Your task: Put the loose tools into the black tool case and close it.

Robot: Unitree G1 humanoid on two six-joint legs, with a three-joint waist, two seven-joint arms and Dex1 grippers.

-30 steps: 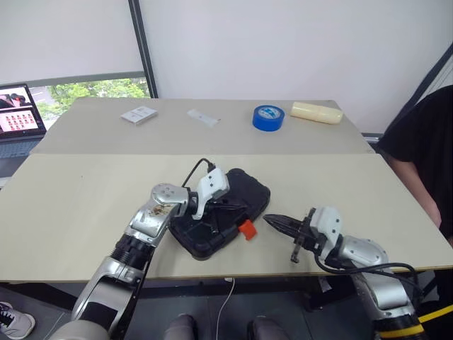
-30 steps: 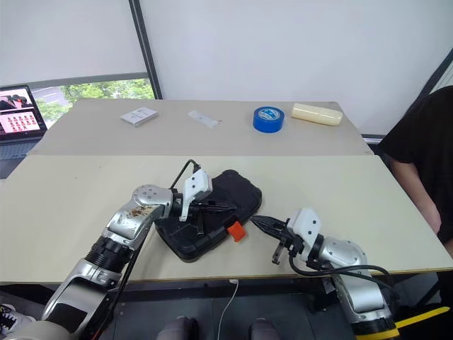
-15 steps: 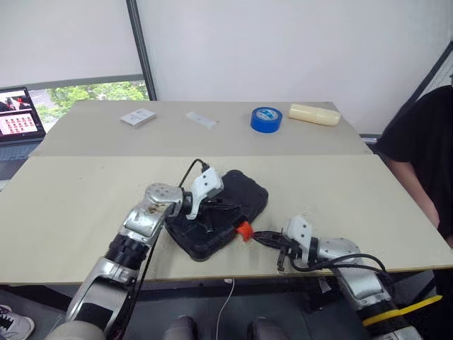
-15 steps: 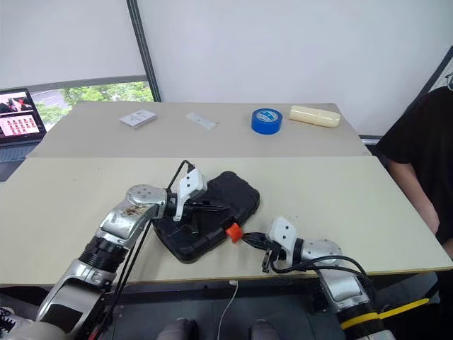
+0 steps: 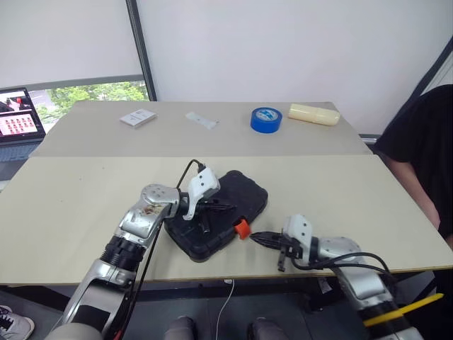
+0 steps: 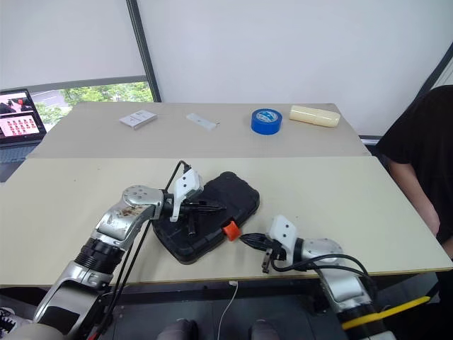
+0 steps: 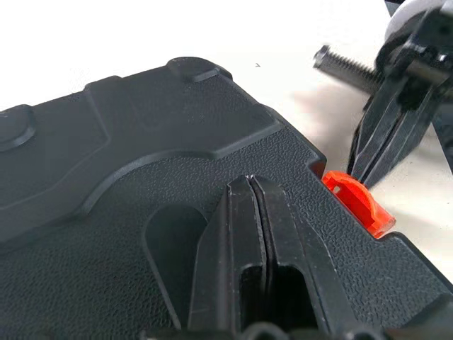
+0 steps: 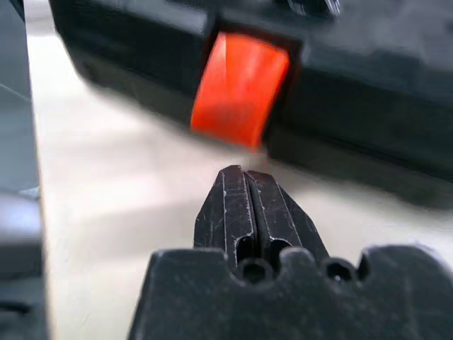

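Pointing its pressed-together fingers at the orange latch (image 8: 239, 88), the right hand (image 5: 263, 238) lies low over the desk (image 5: 340, 191) just short of the tab, carrying nothing; from the head views the tips sit just beside the latch, and I cannot tell whether they touch it. The left hand (image 6: 205, 207), fingers likewise pressed flat against each other and pinching nothing, rests over the lid of the black tool case (image 5: 244, 191), seemingly bearing down on it, though contact is hard to confirm. That case lies shut near the front edge of the desk, skewed, with its latch side facing the right hand. No loose tools show on the desk, so the packing looks done and the step in hand is the fastening of the lid. Next, the right tips would need to meet the orange tab squarely and push it against the case edge until it snaps, while the left hand keeps the case from sliding. Farther back lie a blue tape roll (image 5: 266, 118), not part of the job, and a laptop (image 5: 18, 113) at the far left.
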